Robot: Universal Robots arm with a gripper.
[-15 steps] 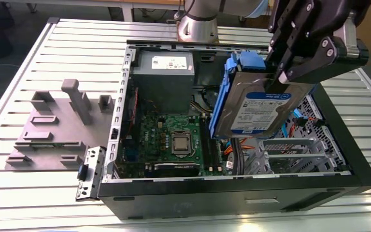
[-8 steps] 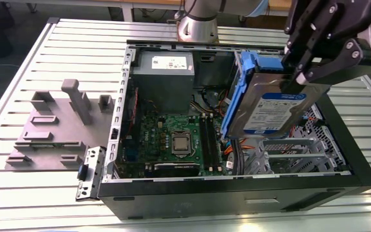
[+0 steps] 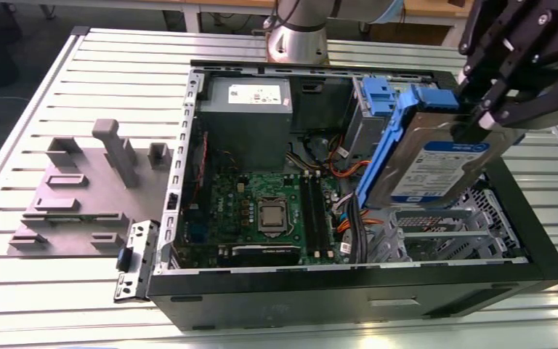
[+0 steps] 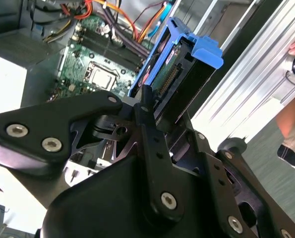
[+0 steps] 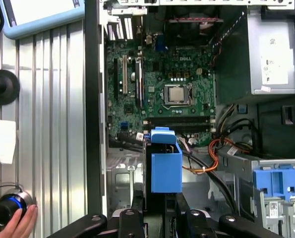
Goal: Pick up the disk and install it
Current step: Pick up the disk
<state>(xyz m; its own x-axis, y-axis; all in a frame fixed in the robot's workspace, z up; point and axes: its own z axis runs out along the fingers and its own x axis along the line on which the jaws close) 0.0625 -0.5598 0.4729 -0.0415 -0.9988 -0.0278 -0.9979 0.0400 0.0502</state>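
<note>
Tool: fingers closed on upper end of the disk, upper right of the exterior view | disk: held tilted, blue bracket toward the exterior view's left, above the open computer case | computer case: lies on the slatted counter | grey stand: on counter, exterior view's left
</note>
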